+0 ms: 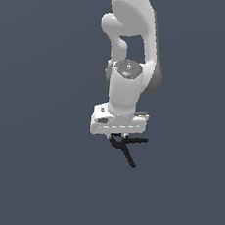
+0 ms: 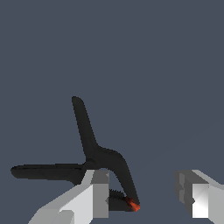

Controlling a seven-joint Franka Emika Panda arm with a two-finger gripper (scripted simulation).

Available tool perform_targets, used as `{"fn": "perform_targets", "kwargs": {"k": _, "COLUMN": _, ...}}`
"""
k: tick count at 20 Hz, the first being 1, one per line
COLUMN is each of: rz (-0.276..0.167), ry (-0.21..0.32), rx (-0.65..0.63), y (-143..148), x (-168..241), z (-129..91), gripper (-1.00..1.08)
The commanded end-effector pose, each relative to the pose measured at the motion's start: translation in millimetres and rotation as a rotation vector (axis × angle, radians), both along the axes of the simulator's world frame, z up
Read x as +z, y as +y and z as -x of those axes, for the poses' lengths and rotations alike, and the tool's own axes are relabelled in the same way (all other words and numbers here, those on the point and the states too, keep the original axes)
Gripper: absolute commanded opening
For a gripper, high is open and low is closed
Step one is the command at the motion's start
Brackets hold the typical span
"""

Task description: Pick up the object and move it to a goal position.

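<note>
The object, a small black spring clamp point(image 1: 128, 148), lies on the dark grey floor just under the white hand. Its two thin handles splay out toward the exterior view's right and lower right. In the wrist view the clamp point(image 2: 94, 153) shows both handles and a looped jaw with a tiny red tip point(image 2: 133, 204). My gripper point(image 2: 144, 197) is open, with its fingers far apart. The jaw end and the red tip show between the fingers, close to one finger point(image 2: 99, 194). The other finger point(image 2: 194, 197) stands well apart from the clamp. In the exterior view the gripper point(image 1: 118, 136) is still above the clamp, and the fingertips just show below the hand.
The white arm point(image 1: 132, 62) rises straight above the hand. A flat dark grey floor point(image 1: 34, 175) lies all around, and no other object shows.
</note>
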State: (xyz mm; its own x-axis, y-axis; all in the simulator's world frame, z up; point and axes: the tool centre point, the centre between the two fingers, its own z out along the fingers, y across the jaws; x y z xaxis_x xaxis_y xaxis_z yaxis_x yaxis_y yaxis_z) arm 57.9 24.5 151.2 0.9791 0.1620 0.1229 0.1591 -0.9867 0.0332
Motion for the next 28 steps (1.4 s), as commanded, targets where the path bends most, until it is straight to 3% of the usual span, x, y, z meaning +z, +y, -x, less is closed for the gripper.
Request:
{"fn": "perform_targets", "kwargs": {"k": 1, "rz": 0.008, "ry": -0.019, "rx": 0.066, "y": 12.8, "x": -16.1, "z": -10.7, "gripper": 0.28}}
{"fn": "perform_targets", "kwargs": {"k": 7, "rz": 0.023, "ry": -0.069, "rx": 0.234, "y": 47.4, "x": -58.4, "z": -34.1, "gripper": 0.28}}
{"fn": "perform_targets", "kwargs": {"k": 14, "rz": 0.029, "ry": -0.109, "rx": 0.355, "y": 74.3, "x": -90.4, "z": -46.6, "gripper": 0.28}}
{"fn": "perform_targets", "kwargs": {"k": 28, "rz": 0.03, "ry": -0.12, "rx": 0.391, "y": 83.0, "x": -111.0, "z": -51.7, "gripper": 0.28}}
